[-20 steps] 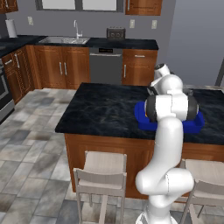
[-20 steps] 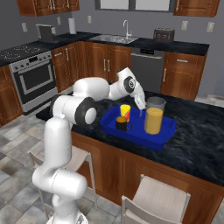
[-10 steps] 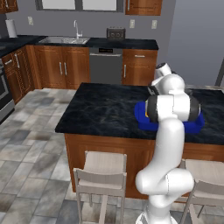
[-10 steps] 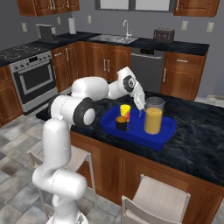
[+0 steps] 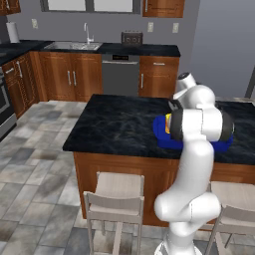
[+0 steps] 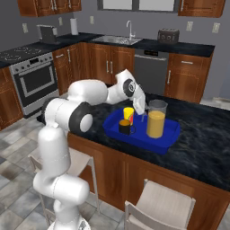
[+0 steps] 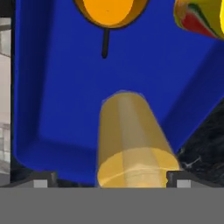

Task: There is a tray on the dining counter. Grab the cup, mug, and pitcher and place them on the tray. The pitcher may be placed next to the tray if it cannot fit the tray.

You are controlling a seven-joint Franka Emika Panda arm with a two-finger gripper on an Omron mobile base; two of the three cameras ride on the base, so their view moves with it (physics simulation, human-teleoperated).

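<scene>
A: Checking progress: are the yellow tumbler cup, squat black mug and tall glass pitcher on the bright blue tray?

B: Yes; gripper jaws stand apart above the pitcher. Nothing remains, I judge.

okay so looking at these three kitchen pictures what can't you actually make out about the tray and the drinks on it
- Left base view: the arm hides most of the tray; just a sliver of the cup shows.
- Hand view: the mug and cup are cut off by the top edge; the pitcher top is cut off.
- Right base view: the cup shows, but its mark is unreadable.
</scene>
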